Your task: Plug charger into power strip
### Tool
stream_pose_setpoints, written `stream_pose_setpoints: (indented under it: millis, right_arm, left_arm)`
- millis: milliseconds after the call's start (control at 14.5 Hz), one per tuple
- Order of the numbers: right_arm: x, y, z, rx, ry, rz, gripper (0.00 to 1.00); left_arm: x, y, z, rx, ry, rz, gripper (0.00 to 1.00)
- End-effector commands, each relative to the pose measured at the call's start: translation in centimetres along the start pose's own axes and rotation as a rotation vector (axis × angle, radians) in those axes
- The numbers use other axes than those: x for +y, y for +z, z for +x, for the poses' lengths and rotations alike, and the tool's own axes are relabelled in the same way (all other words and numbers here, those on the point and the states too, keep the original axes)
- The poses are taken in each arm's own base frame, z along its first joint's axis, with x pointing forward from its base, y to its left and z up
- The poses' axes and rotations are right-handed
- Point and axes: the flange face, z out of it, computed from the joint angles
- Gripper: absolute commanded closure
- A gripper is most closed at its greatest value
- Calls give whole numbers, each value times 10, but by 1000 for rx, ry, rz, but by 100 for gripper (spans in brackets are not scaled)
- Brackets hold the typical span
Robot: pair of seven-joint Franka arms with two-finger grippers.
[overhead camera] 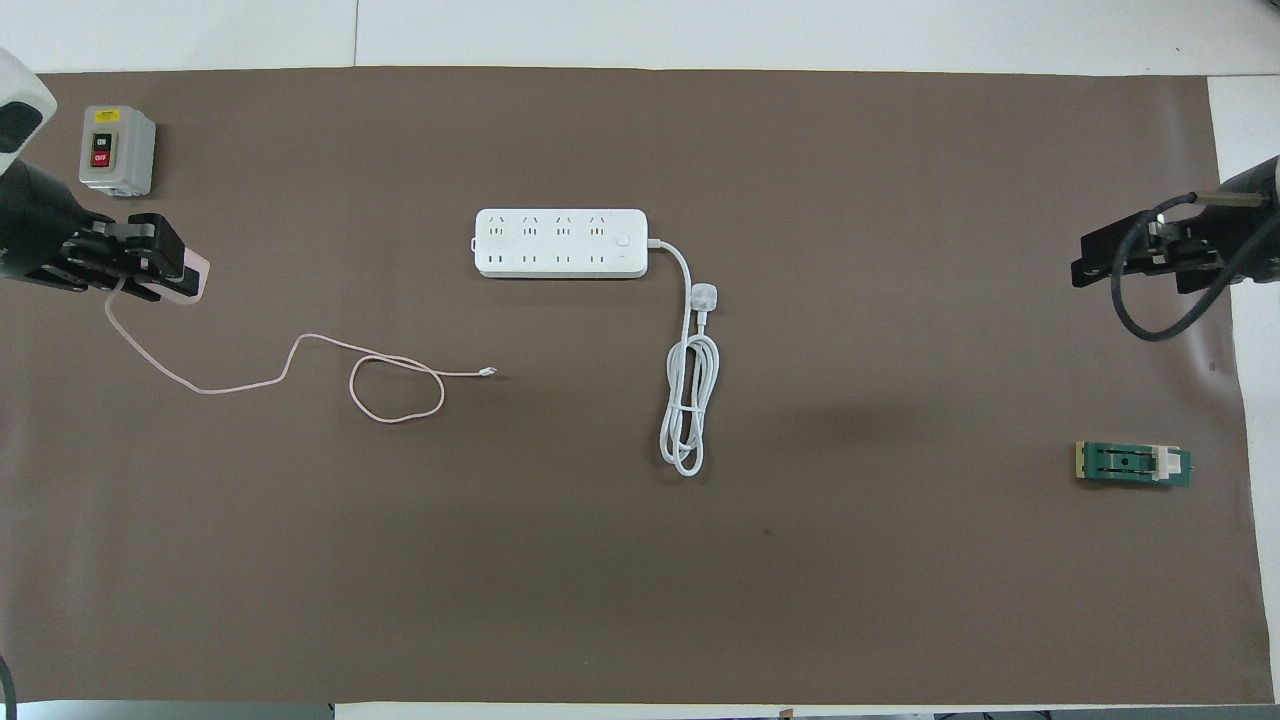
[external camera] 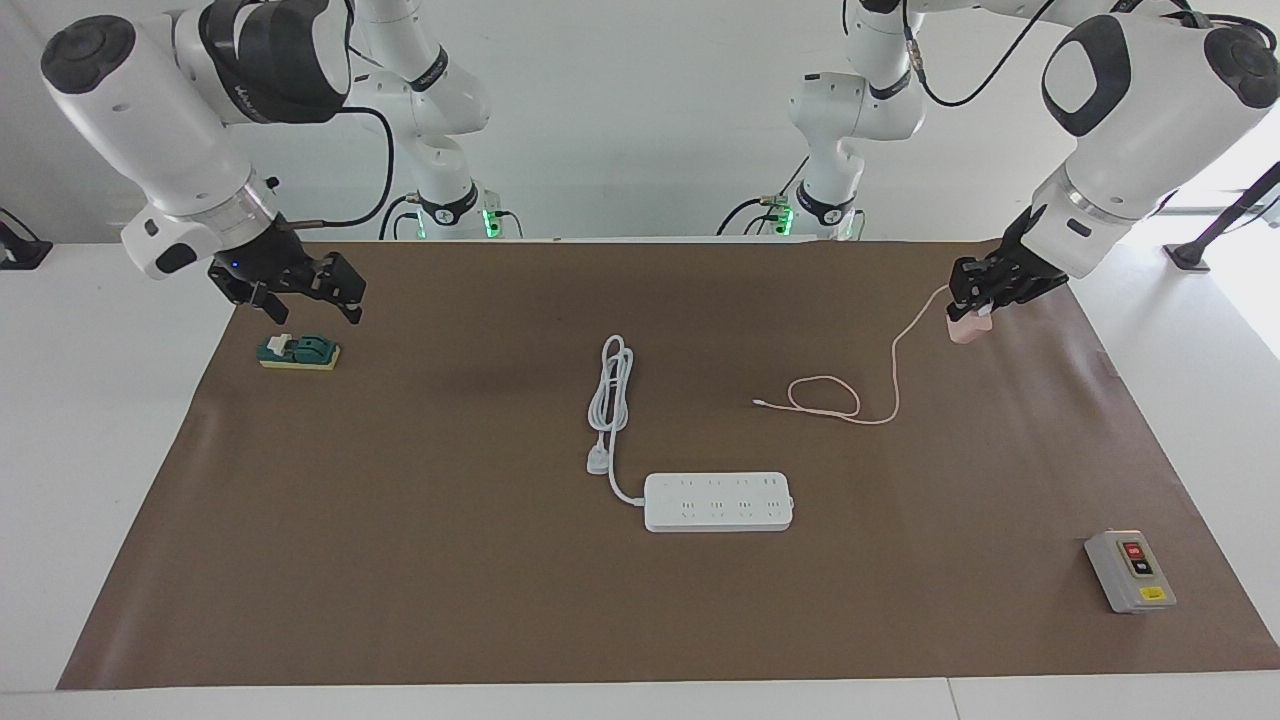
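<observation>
The pale-pink charger [external camera: 968,330] is at the left arm's end of the mat, near the robots. My left gripper [external camera: 975,305] is shut on its top and holds it well above the mat; it also shows in the overhead view [overhead camera: 135,268], with the charger [overhead camera: 192,282] under it. The thin pink cable [external camera: 895,380] trails over the mat in a loop to its free end [overhead camera: 487,372]. The white power strip [external camera: 718,501] [overhead camera: 561,243] lies flat mid-table, sockets up, farther from the robots than the cable. My right gripper [external camera: 305,295] [overhead camera: 1125,258] hangs open and empty, moving.
The strip's thick white cord [external camera: 612,385] lies coiled, with its white plug [overhead camera: 705,296] beside the strip. A grey box with red and black buttons [external camera: 1130,570] [overhead camera: 117,150] sits at the left arm's end. A green and yellow block [external camera: 299,351] [overhead camera: 1133,464] lies at the right arm's end.
</observation>
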Motion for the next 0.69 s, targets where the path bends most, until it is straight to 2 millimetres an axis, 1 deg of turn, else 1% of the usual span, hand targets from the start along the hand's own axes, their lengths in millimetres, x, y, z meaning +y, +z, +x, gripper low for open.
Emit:
stream_pose_setpoints:
  millis: [0, 138, 207, 275, 344, 413, 551, 620]
  right_arm:
    - [2, -14, -22, -8, -114, -41, 0]
    - [11, -20, -34, -43, -125, -38, 0]
    - [11, -23, -40, -64, -146, -34, 0]
    - [13, -23, -42, -71, -149, -33, 0]
    - [13, -24, -42, -68, -149, -35, 0]
    - [13, -29, -43, -55, -149, -44, 0]
    - [17, -34, -44, -44, -136, -57, 0]
    - [18, -35, -44, -40, -134, -59, 0]
  left_arm:
    - [12, -4, -2, -2, -169, 19, 100]
    - [17, -2, -3, -9, -186, 16, 100]
    - [14, 0, -1, -10, -265, 29, 100]
    - [18, -2, 0, 4, -327, 27, 100]
    - [23, 2, 4, 10, -356, 30, 100]
    - [30, 10, 11, 20, -396, 32, 100]
    - [53, 20, 24, 77, -645, 5, 100]
    - [77, 36, 31, 86, -704, 7, 100]
